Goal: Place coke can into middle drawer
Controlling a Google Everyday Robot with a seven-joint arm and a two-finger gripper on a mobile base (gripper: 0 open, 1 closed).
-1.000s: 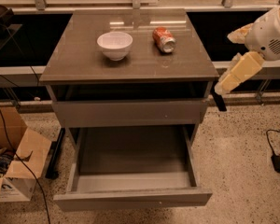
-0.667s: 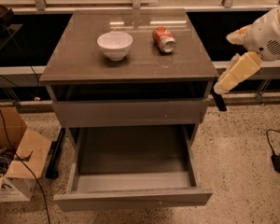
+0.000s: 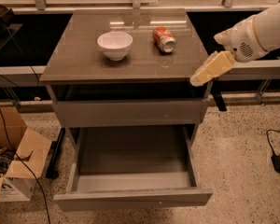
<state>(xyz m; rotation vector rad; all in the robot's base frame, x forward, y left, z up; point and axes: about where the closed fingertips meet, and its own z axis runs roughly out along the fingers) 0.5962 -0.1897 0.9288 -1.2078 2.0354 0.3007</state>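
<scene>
On cabinet top lies coke can, lettering unreadable; tool by right edge, state unclear

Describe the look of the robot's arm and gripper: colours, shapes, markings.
The arm is a smooth, rounded white shell with a small dotted grille near its wrist. The gripper, off the right front corner of the cabinet top, is a pale yellow, tapered block.

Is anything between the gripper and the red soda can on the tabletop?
Nothing visible. The gripper hangs by the grey tabletop's front right corner; bare surface lies before the red-orange coke can. The white bowl sits aside.
</scene>
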